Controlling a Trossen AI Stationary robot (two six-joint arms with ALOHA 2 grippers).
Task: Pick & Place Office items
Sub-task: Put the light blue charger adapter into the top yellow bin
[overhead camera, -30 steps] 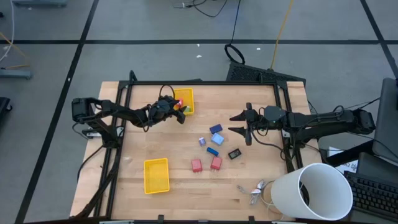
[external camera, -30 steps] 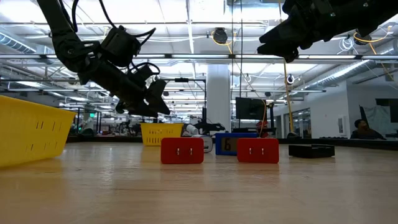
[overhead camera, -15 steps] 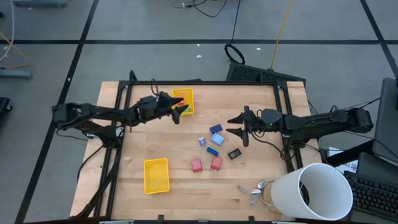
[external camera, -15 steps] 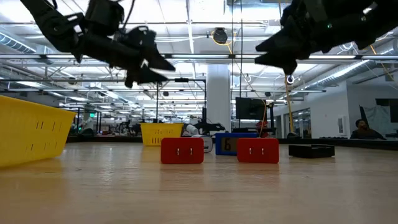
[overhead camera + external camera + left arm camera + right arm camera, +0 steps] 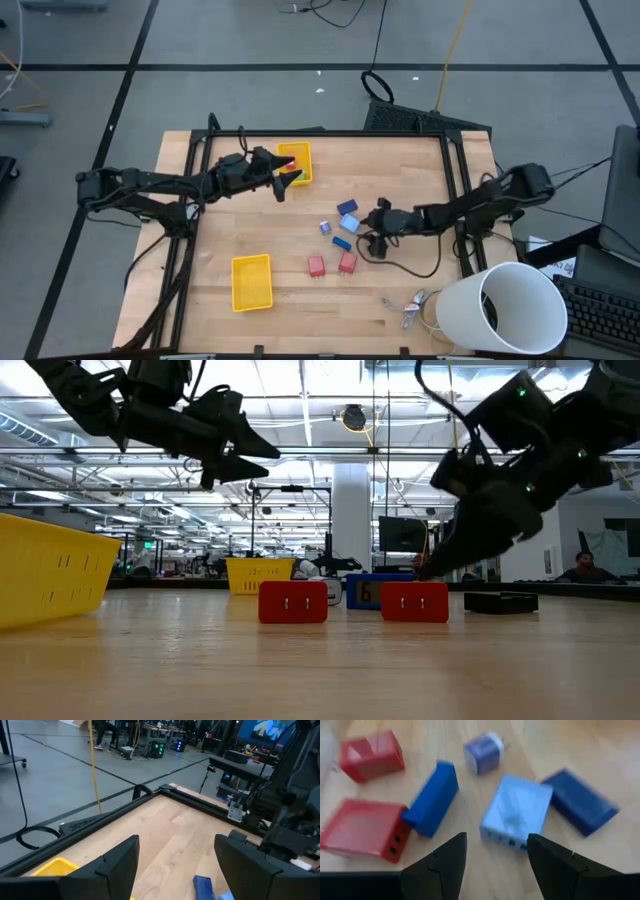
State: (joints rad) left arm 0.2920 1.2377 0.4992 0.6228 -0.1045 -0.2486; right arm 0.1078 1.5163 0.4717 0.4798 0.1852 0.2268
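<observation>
Several small office items lie flat on the wooden table right of its middle: two red blocks (image 5: 370,755) (image 5: 362,827), a blue block (image 5: 432,797), a purple cube (image 5: 484,751), a light blue block (image 5: 517,812) and a dark blue block (image 5: 580,800). A black piece (image 5: 500,600) lies to their right. My right gripper (image 5: 366,230) is open just above this cluster, pointing toward the table's left, and touches nothing; it also shows in the right wrist view (image 5: 495,865). My left gripper (image 5: 285,180) is open and empty, high in the air (image 5: 245,455) beside the far yellow tray (image 5: 298,160).
A second yellow tray (image 5: 252,282) lies at the near left. A large white bucket (image 5: 500,305) and silvery metal bits (image 5: 410,308) sit at the near right corner. A black frame (image 5: 320,133) runs along the table's edges. Bare wood lies between the trays and the items.
My left gripper has risen from low beside the far tray to high above the table, staying open. My right gripper has come down and toward the table's near left, onto the cluster of items, its arm bending; it stays open. No item has moved.
</observation>
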